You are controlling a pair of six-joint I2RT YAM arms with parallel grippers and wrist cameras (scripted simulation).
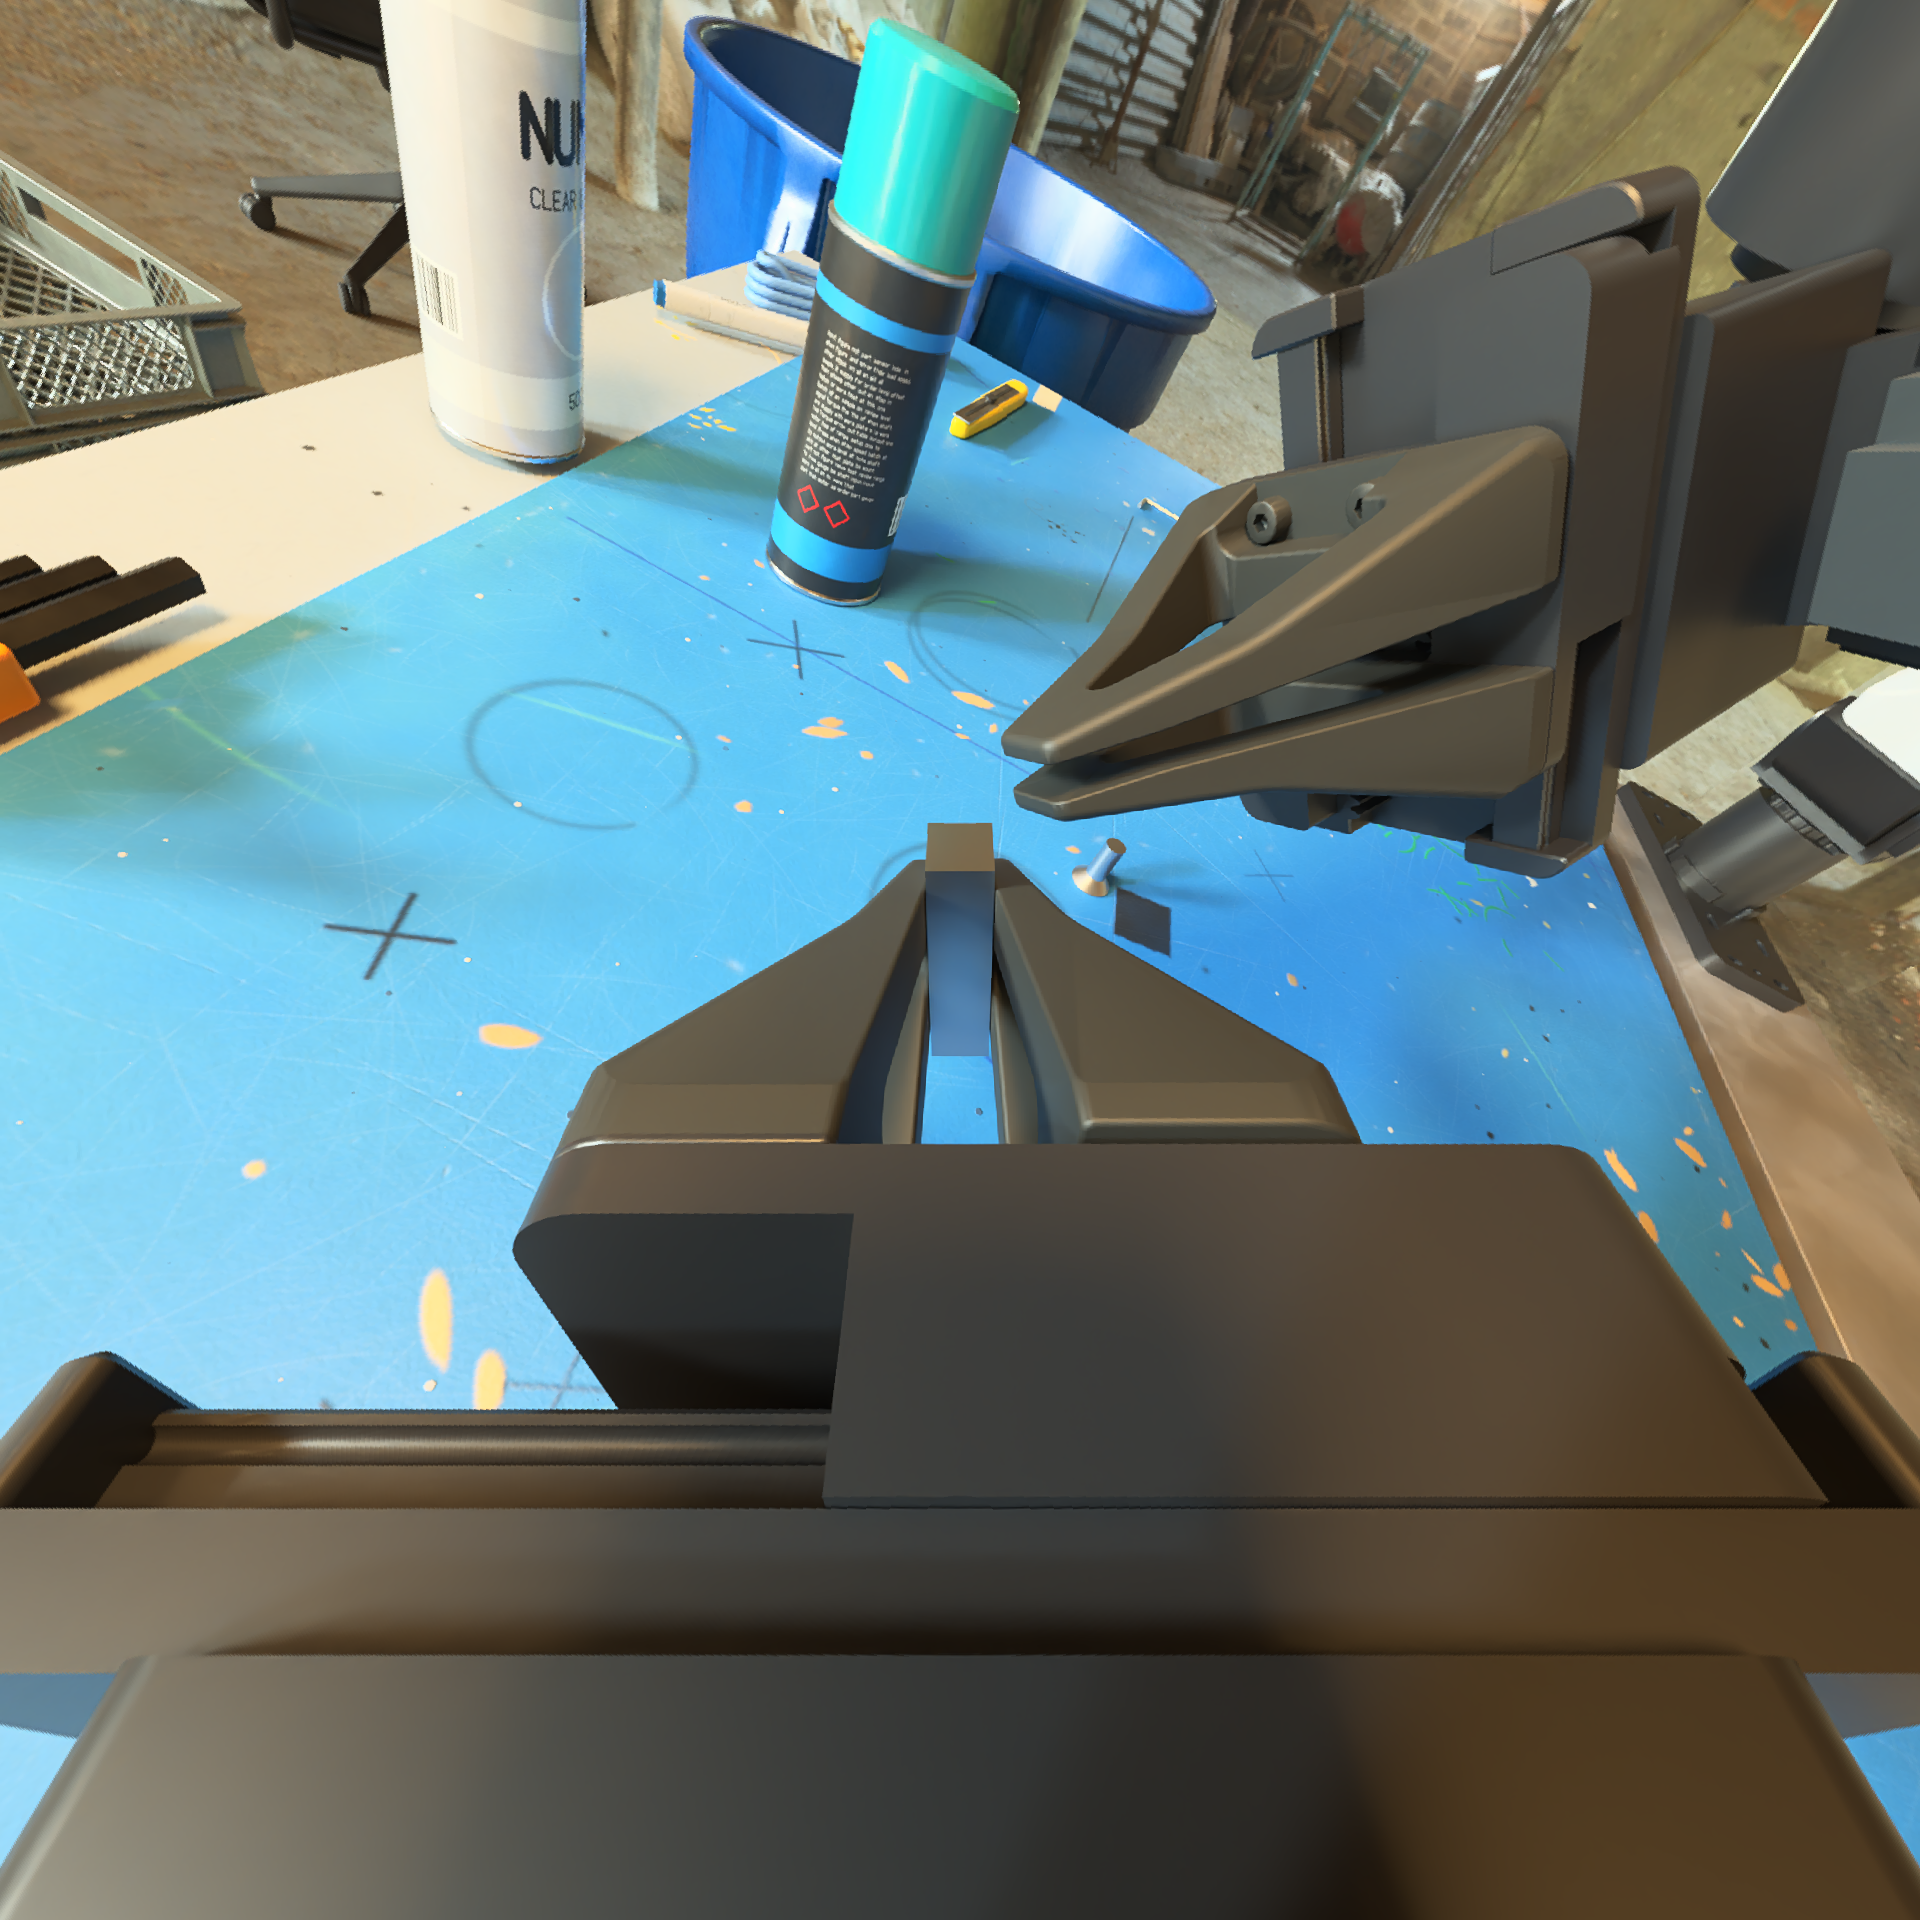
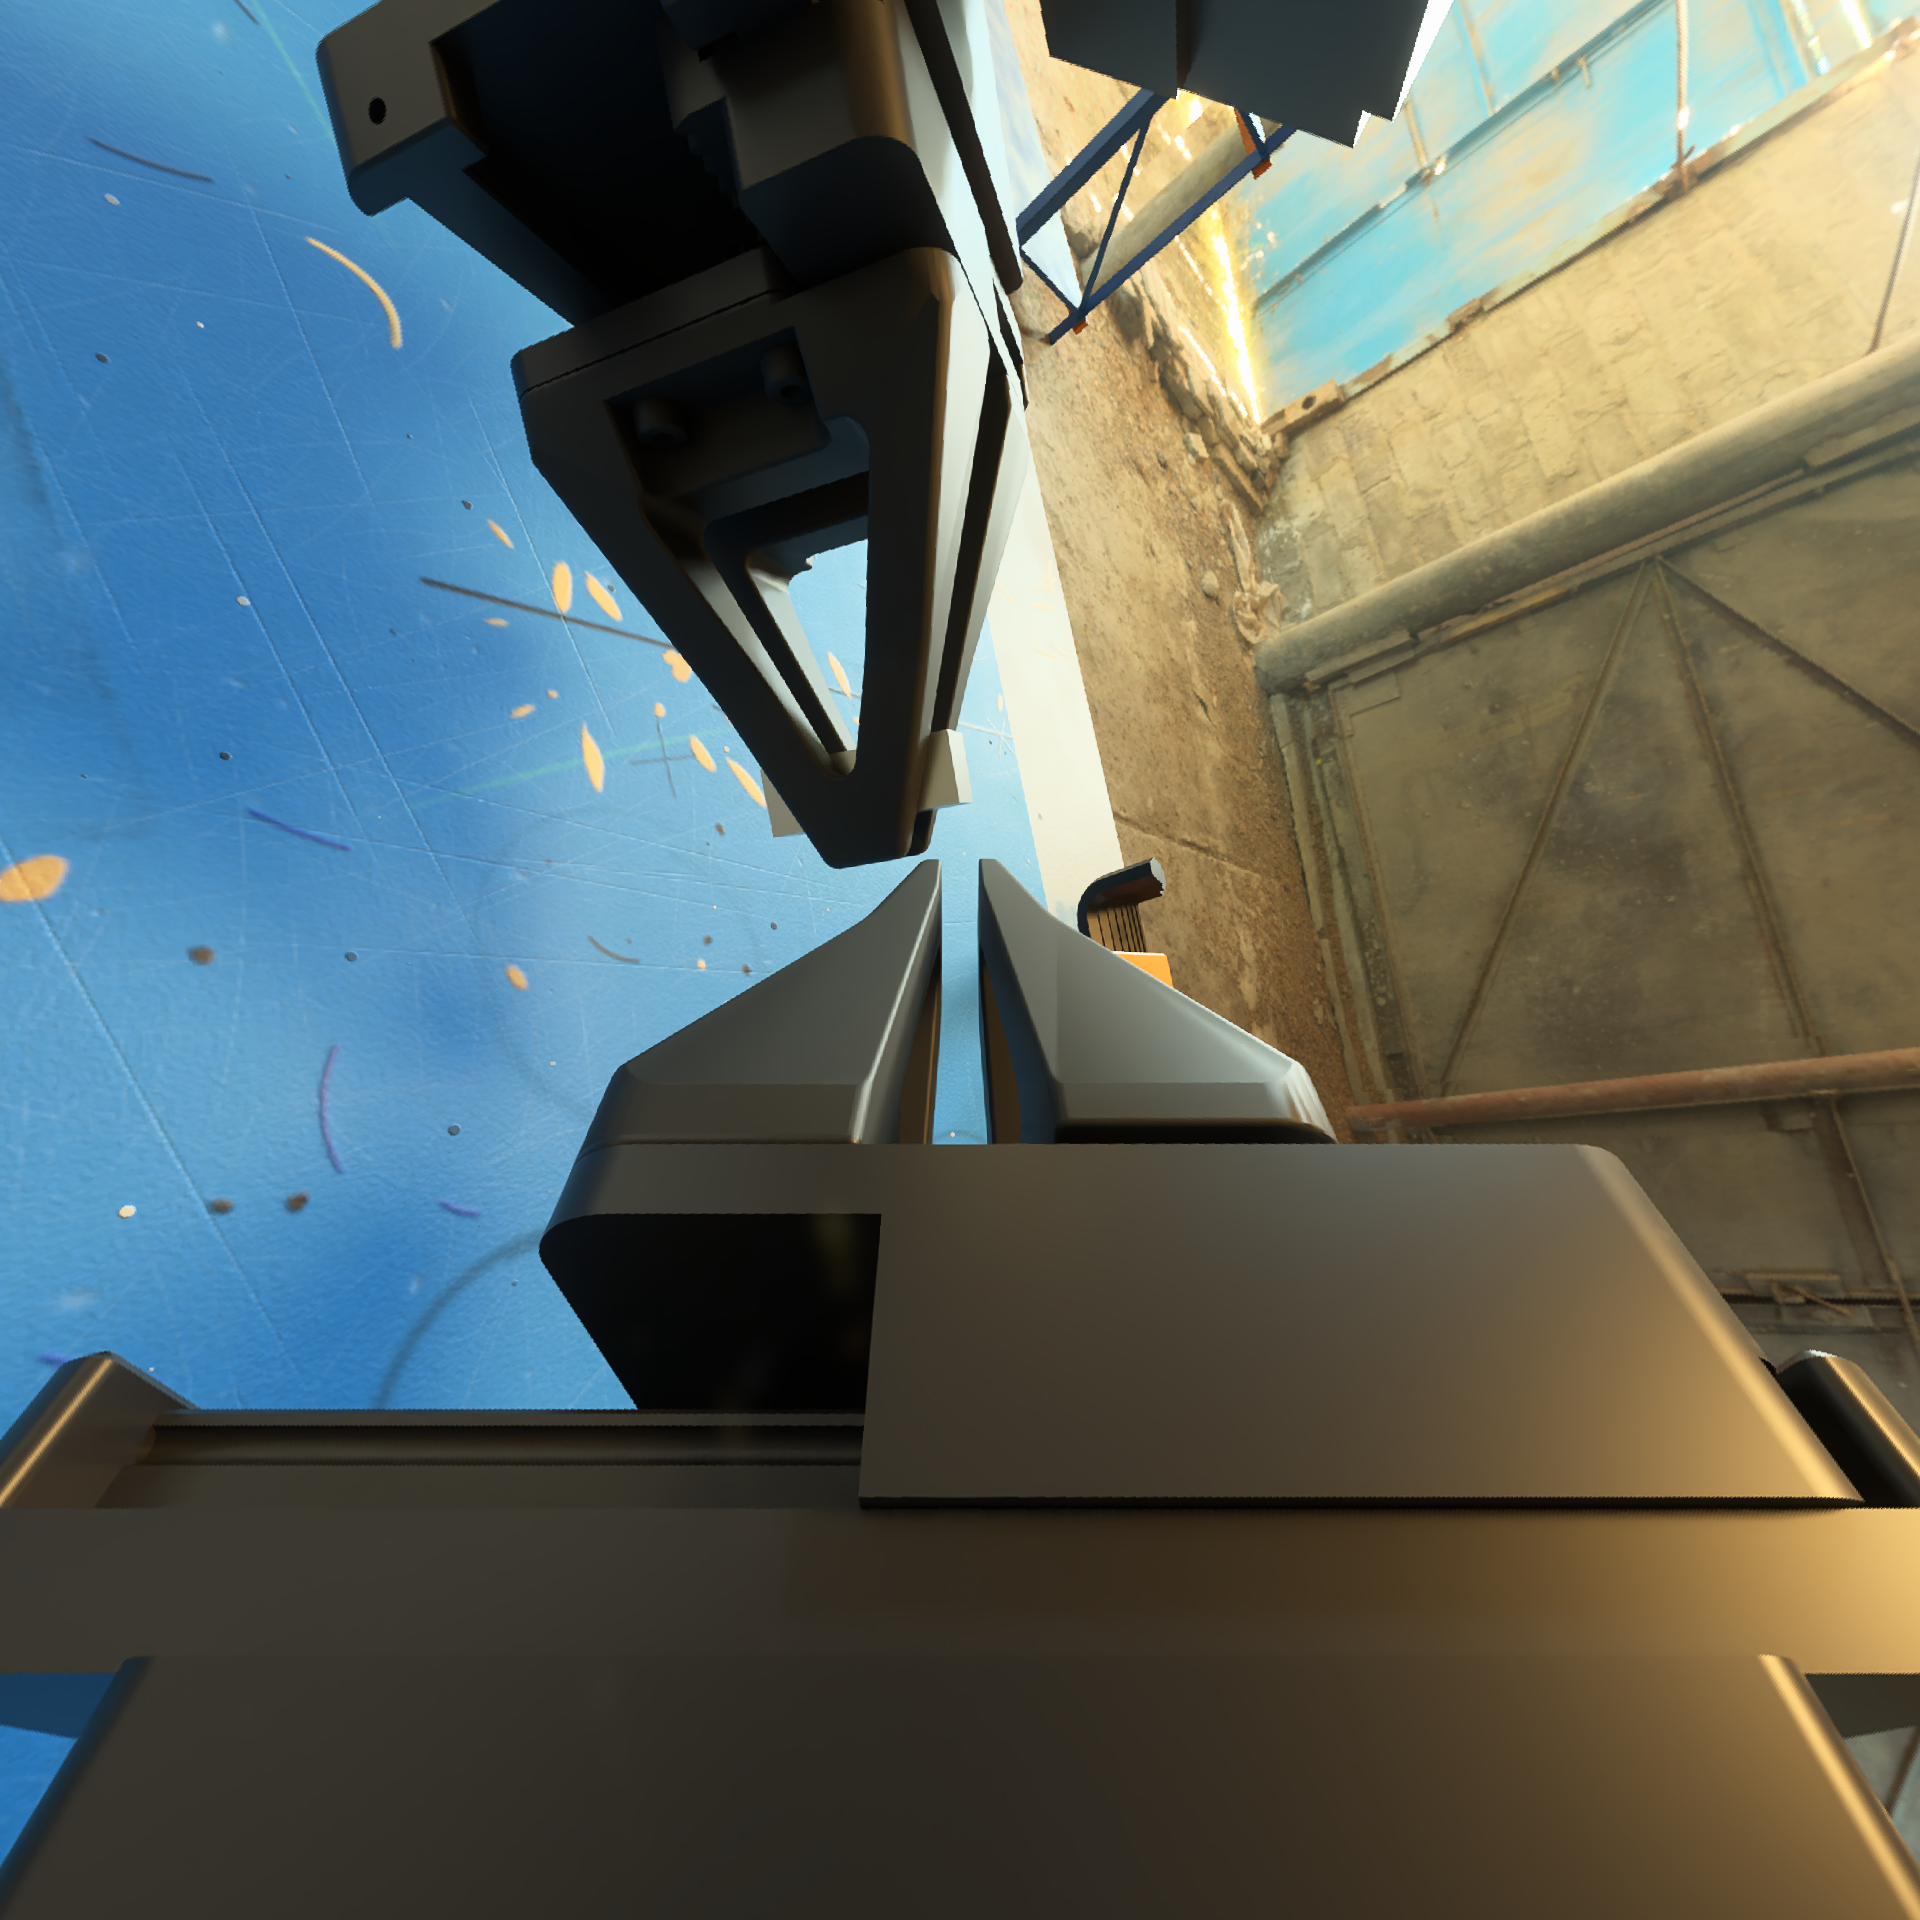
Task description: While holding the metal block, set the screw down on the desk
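Note:
My left gripper (image 1: 961, 868) is shut on the grey metal block (image 1: 961, 956) and holds it upright above the blue mat (image 1: 416, 1039). The small screw (image 1: 1098, 868) rests tilted on the mat, head down, just right of the block and free of both grippers. My right gripper (image 1: 1029, 771) hovers above and slightly left of the screw. In the right wrist view its jaws (image 2: 958, 873) stand a narrow gap apart with nothing between them. There the left gripper (image 2: 873, 821) hangs close ahead, with the block's pale end (image 2: 948, 774) showing.
A teal-capped spray can (image 1: 883, 364) and a tall white can (image 1: 499, 229) stand at the back of the desk. A blue tub (image 1: 1081, 281), a yellow utility knife (image 1: 987, 408), a grey crate (image 1: 94, 312) and a black-and-orange tool (image 1: 83, 603) lie around the edges.

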